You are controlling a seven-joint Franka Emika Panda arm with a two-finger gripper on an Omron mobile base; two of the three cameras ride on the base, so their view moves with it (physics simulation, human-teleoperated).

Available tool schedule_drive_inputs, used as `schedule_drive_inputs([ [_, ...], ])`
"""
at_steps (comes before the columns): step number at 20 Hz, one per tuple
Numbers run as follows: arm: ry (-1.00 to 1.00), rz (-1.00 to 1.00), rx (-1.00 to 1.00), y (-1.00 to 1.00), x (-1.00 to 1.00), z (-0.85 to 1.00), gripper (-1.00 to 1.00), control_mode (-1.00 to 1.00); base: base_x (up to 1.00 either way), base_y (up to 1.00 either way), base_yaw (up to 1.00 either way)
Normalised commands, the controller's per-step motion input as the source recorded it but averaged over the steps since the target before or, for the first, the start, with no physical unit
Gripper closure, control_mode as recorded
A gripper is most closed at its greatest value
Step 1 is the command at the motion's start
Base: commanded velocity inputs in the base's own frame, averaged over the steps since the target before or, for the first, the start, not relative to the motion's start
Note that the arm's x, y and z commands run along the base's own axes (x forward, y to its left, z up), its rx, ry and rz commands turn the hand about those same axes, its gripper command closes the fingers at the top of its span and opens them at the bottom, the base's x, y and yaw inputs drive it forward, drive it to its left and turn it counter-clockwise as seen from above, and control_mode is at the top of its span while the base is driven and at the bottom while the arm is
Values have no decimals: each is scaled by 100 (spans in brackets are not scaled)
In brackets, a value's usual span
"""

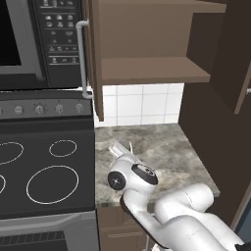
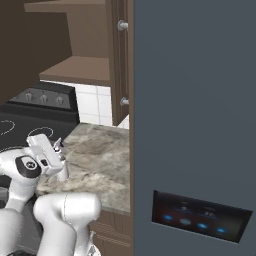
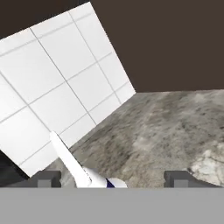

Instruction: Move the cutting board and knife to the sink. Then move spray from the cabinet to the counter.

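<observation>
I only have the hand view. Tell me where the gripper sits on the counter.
Observer: In the left base view the gripper is low over the counter, near its stove-side edge.
Operator: Give me what lies beside that edge.
Observer: A black stovetop with white rings, butting against the counter.
Operator: Report the cabinet.
Observer: The cabinet hangs directly above the counter, and its door stands open.
</observation>
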Motion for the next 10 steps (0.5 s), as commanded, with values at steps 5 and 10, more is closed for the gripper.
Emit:
schedule_drive_inputs([
  [5,-18,0,0,0,-10,5,-100,-100,0,0,0],
  [10,-19,0,0,0,-9,16,-100,-100,0,0,0],
])
